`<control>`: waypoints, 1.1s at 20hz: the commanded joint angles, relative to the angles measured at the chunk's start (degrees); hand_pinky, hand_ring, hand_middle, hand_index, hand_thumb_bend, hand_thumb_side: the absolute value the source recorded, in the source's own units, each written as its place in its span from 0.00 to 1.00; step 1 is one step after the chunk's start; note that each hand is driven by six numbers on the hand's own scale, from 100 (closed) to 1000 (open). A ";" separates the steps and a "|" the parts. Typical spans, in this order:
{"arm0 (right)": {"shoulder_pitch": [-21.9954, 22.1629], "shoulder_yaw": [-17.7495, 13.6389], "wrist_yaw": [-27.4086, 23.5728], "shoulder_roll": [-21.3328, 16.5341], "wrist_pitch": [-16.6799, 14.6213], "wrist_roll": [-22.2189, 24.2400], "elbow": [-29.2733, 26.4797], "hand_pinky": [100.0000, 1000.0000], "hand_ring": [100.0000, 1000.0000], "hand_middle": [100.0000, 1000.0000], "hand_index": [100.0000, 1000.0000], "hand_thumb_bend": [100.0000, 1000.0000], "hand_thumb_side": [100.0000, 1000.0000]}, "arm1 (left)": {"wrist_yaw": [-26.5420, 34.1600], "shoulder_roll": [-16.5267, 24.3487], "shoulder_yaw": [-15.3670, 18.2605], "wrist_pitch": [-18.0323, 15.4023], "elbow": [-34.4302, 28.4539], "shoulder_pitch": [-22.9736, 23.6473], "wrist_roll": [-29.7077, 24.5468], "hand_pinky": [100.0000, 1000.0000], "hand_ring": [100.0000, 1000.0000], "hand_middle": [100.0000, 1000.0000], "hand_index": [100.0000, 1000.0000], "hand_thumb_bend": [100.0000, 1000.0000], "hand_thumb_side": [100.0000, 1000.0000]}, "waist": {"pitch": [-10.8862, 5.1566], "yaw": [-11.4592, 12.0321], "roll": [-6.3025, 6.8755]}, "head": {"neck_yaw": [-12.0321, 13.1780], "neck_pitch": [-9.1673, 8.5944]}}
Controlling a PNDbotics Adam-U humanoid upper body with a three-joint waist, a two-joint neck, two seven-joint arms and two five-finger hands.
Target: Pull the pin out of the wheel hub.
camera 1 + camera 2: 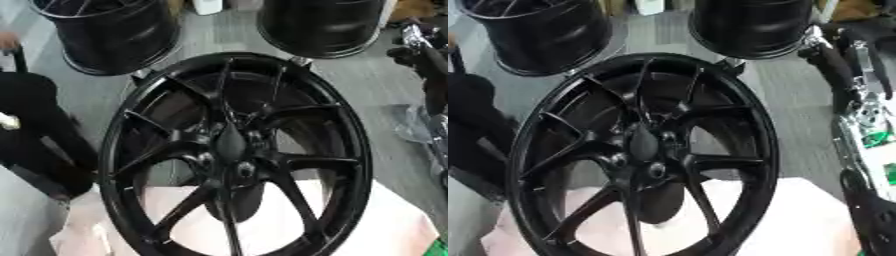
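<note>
A big black multi-spoke wheel (234, 150) fills the middle, its lower part resting on a pale pink-white pad (385, 225). At the hub (642, 145), a small pale round spot (655, 170) sits in one of the holes just below the centre; I cannot make out more of it. My right arm, black with silver parts, runs up the right edge. Its hand (831, 56) is high at the upper right, apart from the wheel rim and holding nothing that I can see. My left hand does not show.
Two more black wheels stand behind, one at the upper left (109, 32) and one at the upper right (322, 25), on a grey floor. A dark shape (39, 125) fills the left edge beside the wheel.
</note>
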 commanded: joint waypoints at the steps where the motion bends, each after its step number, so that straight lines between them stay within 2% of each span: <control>1: -0.97 -0.15 -0.16 -0.72 -0.11 -0.02 -0.81 0.78 0.61 0.56 0.69 0.00 0.45 | 1.60 1.15 2.07 1.13 0.02 0.00 0.63 0.82 0.80 0.84 0.93 0.69 0.45 | -1.35 0.03 0.02 | -0.14 -0.04; 3: -0.94 -0.13 -0.18 -0.71 -0.11 0.01 -0.80 0.78 0.61 0.56 0.69 0.00 0.45 | 2.21 1.07 2.43 2.15 0.00 -0.39 1.34 0.83 0.82 0.84 0.94 0.79 0.69 | -1.42 0.05 0.00 | -0.03 0.05; 4: -0.94 -0.16 -0.19 -0.70 -0.12 0.00 -0.81 0.78 0.61 0.56 0.69 0.00 0.45 | 2.20 1.10 2.73 2.56 -0.13 -0.76 2.03 0.83 0.82 0.84 0.94 0.81 0.72 | -1.44 0.06 0.00 | 0.02 0.04; 5: -0.94 -0.19 -0.20 -0.69 -0.13 -0.03 -0.82 0.78 0.61 0.56 0.69 0.00 0.45 | 2.10 1.09 2.85 2.87 -0.26 -0.96 2.81 0.83 0.81 0.83 0.94 0.89 0.85 | -1.45 0.05 -0.01 | 0.05 0.06; 6: -0.95 -0.23 -0.22 -0.68 -0.14 -0.07 -0.83 0.78 0.61 0.56 0.69 0.00 0.45 | 1.78 1.05 3.29 3.25 -0.43 -1.39 3.67 0.82 0.81 0.82 0.92 0.89 0.93 | -1.46 0.06 0.00 | 0.06 0.21; 7: -0.95 -0.26 -0.24 -0.67 -0.15 -0.10 -0.85 0.78 0.61 0.56 0.69 0.00 0.45 | 1.58 0.87 3.83 3.59 -0.69 -1.83 4.57 0.82 0.80 0.81 0.90 0.85 0.95 | -1.46 0.07 0.00 | -0.01 0.32; 8: -0.93 -0.29 -0.26 -0.67 -0.15 -0.14 -0.86 0.78 0.61 0.56 0.69 0.00 0.45 | 1.67 0.54 4.58 3.95 -1.10 -2.40 5.46 0.81 0.79 0.79 0.85 0.72 0.97 | -1.46 0.12 0.01 | -0.15 0.41; 12: -0.92 -0.32 -0.31 -0.69 -0.15 -0.23 -0.88 0.78 0.61 0.56 0.69 0.00 0.45 | 3.28 -0.11 5.30 5.35 -2.31 -2.95 9.32 0.81 0.79 0.79 0.85 0.72 0.97 | -1.44 0.19 0.03 | -0.33 0.52; 13: -0.81 -0.03 -0.50 -0.09 -0.06 -0.03 -0.78 0.78 0.61 0.56 0.69 0.00 0.45 | 3.93 -0.73 5.79 5.08 -2.98 -3.50 10.27 0.79 0.79 0.76 0.73 0.57 0.56 | -1.97 -0.41 -0.54 | 0.65 1.44; 14: -0.83 0.21 -0.71 0.81 -0.03 0.20 -0.72 0.78 0.61 0.56 0.69 0.00 0.45 | 4.75 -1.86 6.87 4.43 -4.13 -4.61 11.24 0.78 0.78 0.76 0.73 0.56 0.53 | -2.27 -1.11 -1.20 | 1.54 2.01; 17: -1.37 0.19 -1.02 2.22 -0.16 0.28 -0.90 0.78 0.61 0.56 0.69 0.00 0.45 | 7.72 -6.49 11.45 2.70 -8.77 -9.22 14.33 0.76 0.77 0.76 0.73 0.55 0.52 | -1.86 -1.67 -2.66 | 2.41 2.13; 19: -1.72 0.20 -1.14 2.54 -0.18 0.27 -0.96 0.78 0.61 0.56 0.69 0.00 0.45 | 9.73 -9.75 14.70 3.96 -10.09 -12.34 16.36 0.76 0.77 0.76 0.73 0.56 0.51 | -1.44 -1.74 -3.15 | 2.59 1.88; 22: -2.19 0.13 -1.36 2.96 -0.38 0.15 -1.27 0.78 0.61 0.56 0.69 0.00 0.44 | 12.73 -14.62 18.59 4.82 -10.30 -13.60 19.36 0.74 0.75 0.76 0.74 0.55 0.53 | -1.18 -2.11 -3.51 | 2.56 1.20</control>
